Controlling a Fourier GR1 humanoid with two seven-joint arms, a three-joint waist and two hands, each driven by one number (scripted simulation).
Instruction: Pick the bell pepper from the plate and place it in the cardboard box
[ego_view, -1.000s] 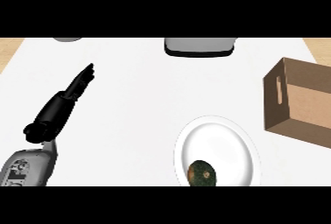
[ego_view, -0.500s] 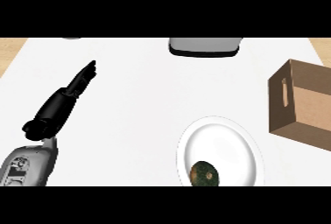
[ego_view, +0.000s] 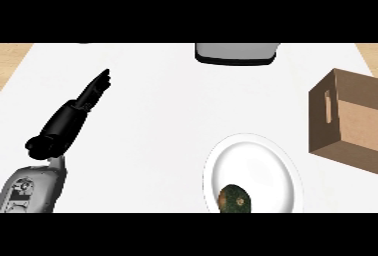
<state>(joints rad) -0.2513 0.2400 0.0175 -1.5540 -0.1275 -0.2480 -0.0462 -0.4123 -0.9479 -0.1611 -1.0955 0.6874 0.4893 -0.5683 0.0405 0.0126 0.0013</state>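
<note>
A grey, dark-rimmed object (ego_view: 236, 53), perhaps an appliance, sits at the white counter's (ego_view: 170, 125) far edge.

Only one arm is showing, entering from the lower left corner of the frame. Its grey forearm (ego_view: 31, 192) is sitting at the bottom left edge, angled up and slightly rightward. From it the black left hand (ego_view: 70, 120) is extending diagonally toward the upper left part of the frame, its fingers (ego_view: 97, 87) lying straight and held together, tapering to a point. The hand is holding nothing. The right hand is not showing anywhere.
</note>
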